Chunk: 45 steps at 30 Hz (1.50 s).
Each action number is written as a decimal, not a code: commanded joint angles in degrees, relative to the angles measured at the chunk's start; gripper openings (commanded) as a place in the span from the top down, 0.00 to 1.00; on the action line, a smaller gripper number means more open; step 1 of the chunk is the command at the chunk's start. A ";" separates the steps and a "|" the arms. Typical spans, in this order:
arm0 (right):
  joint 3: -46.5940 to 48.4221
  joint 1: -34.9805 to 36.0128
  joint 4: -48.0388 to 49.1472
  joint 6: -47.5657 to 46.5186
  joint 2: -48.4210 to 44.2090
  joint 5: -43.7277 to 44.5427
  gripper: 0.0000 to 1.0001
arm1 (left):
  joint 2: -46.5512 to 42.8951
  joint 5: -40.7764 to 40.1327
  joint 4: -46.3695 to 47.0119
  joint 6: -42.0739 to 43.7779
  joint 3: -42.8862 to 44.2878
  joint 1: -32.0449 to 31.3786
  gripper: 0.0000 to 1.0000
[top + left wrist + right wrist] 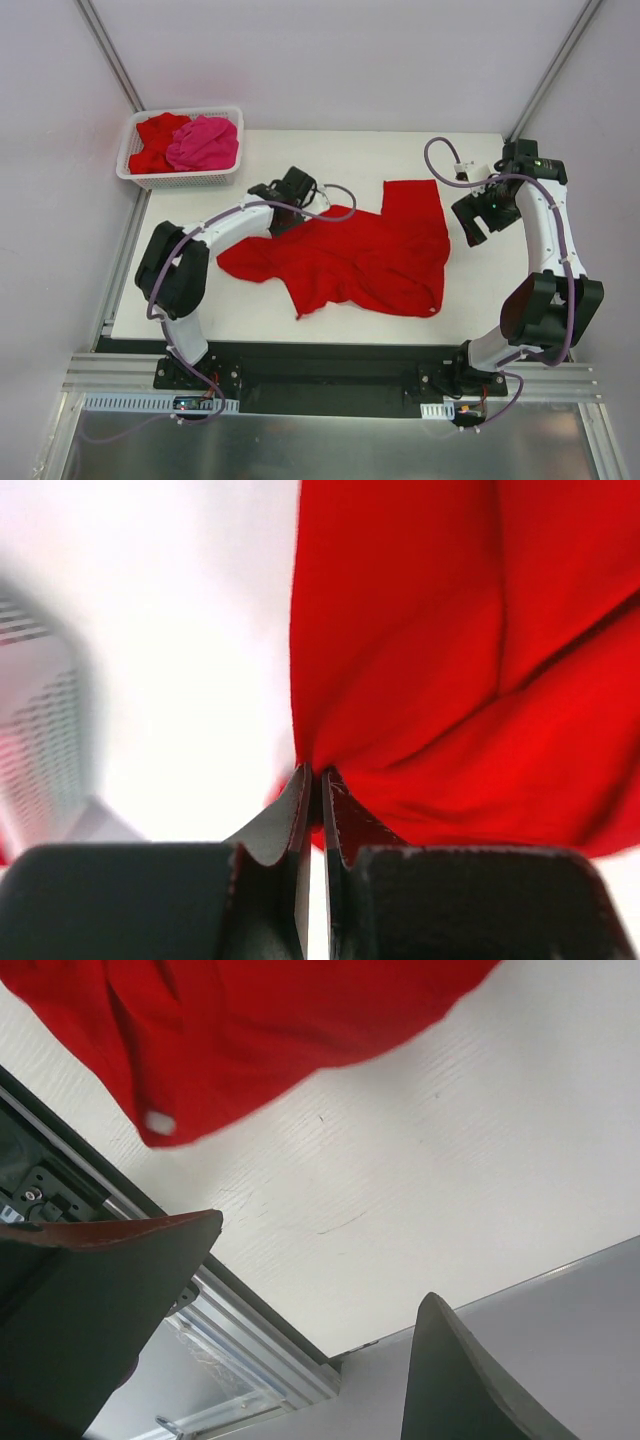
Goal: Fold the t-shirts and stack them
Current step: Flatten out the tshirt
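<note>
No writing can be read; the only mark is a small pale spot at the near right corner of the shirt, too small to tell whether it is a label or a hole. This red shirt lies crumpled and part-spread across the middle of the table. One flap reaches toward the far edge and the near hem stops short of the near edge. Bare table shows along the left edge, at the near left corner and in a strip along the right edge. The left gripper is at the shirt's far left edge, its jaws pressed together on a pinch of the red cloth, which fans out from the fingertips. The right gripper hovers over the strip by the right edge, just beside the shirt's right side and apart from it, jaws wide and holding nothing. The basket stands at the far left corner, well apart from both grippers, holding a pink shirt beside a second red shirt.
</note>
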 commanded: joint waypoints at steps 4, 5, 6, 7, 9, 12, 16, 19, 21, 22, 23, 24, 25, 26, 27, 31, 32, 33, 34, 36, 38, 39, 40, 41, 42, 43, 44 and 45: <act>1.22 -0.49 -0.56 -0.40 -0.82 0.06 0.09 | -4.52 -6.70 -0.50 9.94 10.04 2.28 1.00; 1.57 -0.49 -0.74 -0.32 -0.82 -0.02 0.09 | -4.52 -7.05 -0.41 10.37 10.66 2.20 1.00; 1.83 -0.49 -0.65 -0.14 -0.73 -0.29 0.09 | -4.43 -7.23 -0.50 11.08 11.71 2.20 1.00; 1.92 -0.49 -0.74 -0.05 -0.56 -0.55 0.09 | -4.00 -7.31 -0.50 11.34 12.15 2.46 1.00; 2.62 -0.40 -1.35 0.39 -0.29 -1.78 0.09 | -3.12 -7.32 -0.32 11.43 13.03 2.72 1.00; 3.41 -0.40 -2.49 0.83 -0.73 -4.41 0.09 | -1.62 -6.88 -0.41 11.52 12.25 2.72 0.73; 2.45 1.09 -2.76 0.65 -2.05 -5.73 0.13 | -0.48 -7.23 -0.24 12.05 10.93 3.25 0.04; -0.17 5.21 -2.32 0.13 -3.19 -5.83 0.13 | -1.09 -7.40 -0.15 12.84 9.35 3.69 0.01; -2.29 10.04 -0.48 0.21 -4.15 -4.69 0.13 | -1.79 -7.49 -0.24 12.67 7.68 3.60 0.01; -4.21 11.80 0.22 0.39 -4.24 -4.25 0.13 | -2.32 -7.32 -0.24 12.40 6.98 3.60 0.01; -4.93 14.86 1.53 0.56 -4.16 -3.46 0.13 | -2.67 -7.05 -0.24 12.14 5.67 3.69 0.01; -5.46 16.29 1.98 0.83 -3.46 -3.10 0.13 | -3.02 -7.05 -0.32 11.62 4.96 3.60 0.01; -5.81 17.17 2.34 1.35 -2.58 -2.84 0.13 | -3.55 -7.14 -0.24 11.52 4.26 3.60 0.01; -6.07 18.05 2.95 1.70 -1.79 -2.84 0.14 | -3.81 -7.14 -0.24 11.35 2.94 3.60 0.01; -5.99 17.97 3.21 2.14 -0.83 -2.92 0.14 | -4.17 -7.31 -0.32 11.17 2.32 3.69 0.01; -3.88 17.44 5.50 4.33 6.28 -0.47 0.16 | -6.97 -7.49 -0.32 10.64 -0.40 3.60 0.01; -2.49 17.01 6.46 4.69 7.69 0.49 0.16 | -7.59 -7.40 -0.41 10.38 -1.45 3.60 0.01; -1.69 16.83 6.64 5.13 9.01 0.59 0.16 | -8.21 -7.32 -0.41 10.21 -2.07 3.60 0.01; -0.64 16.65 6.56 5.31 11.90 0.59 0.16 | -9.43 -7.14 -0.50 10.12 -2.69 3.69 0.01; 1.90 16.48 6.21 5.22 14.29 0.94 0.17 | -10.75 -6.70 -1.02 9.42 -4.54 3.60 0.01; 3.58 16.21 5.86 4.70 17.62 0.51 0.17 | -11.46 -6.61 -1.90 8.36 -5.85 3.51 0.01; 5.51 16.30 5.77 4.43 18.77 0.16 0.17 | -11.81 -6.26 -2.34 7.92 -6.12 3.51 0.01; 6.74 16.47 5.33 4.26 19.83 -0.02 0.17 | -12.16 -6.00 -2.87 7.48 -6.30 3.43 0.01; 8.41 16.39 3.93 4.17 22.62 -0.20 0.17 | -12.34 -5.74 -4.00 6.70 -6.73 3.08 0.01; 11.91 16.56 2.88 3.73 24.13 -0.37 0.18 | -12.95 -4.34 -4.62 6.43 -6.82 2.64 0.01; 14.12 16.56 0.08 3.73 25.80 -0.38 0.18 | -13.48 -3.63 -5.50 6.16 -6.91 2.29 0.01; 15.96 16.48 -1.16 3.73 27.47 -0.72 0.19 | -13.75 -2.67 -5.77 5.73 -7.26 1.94 0.01; 17.46 16.48 -2.22 3.82 29.92 -0.90 0.19 | -14.36 -1.70 -6.73 5.55 -7.44 0.89 0.01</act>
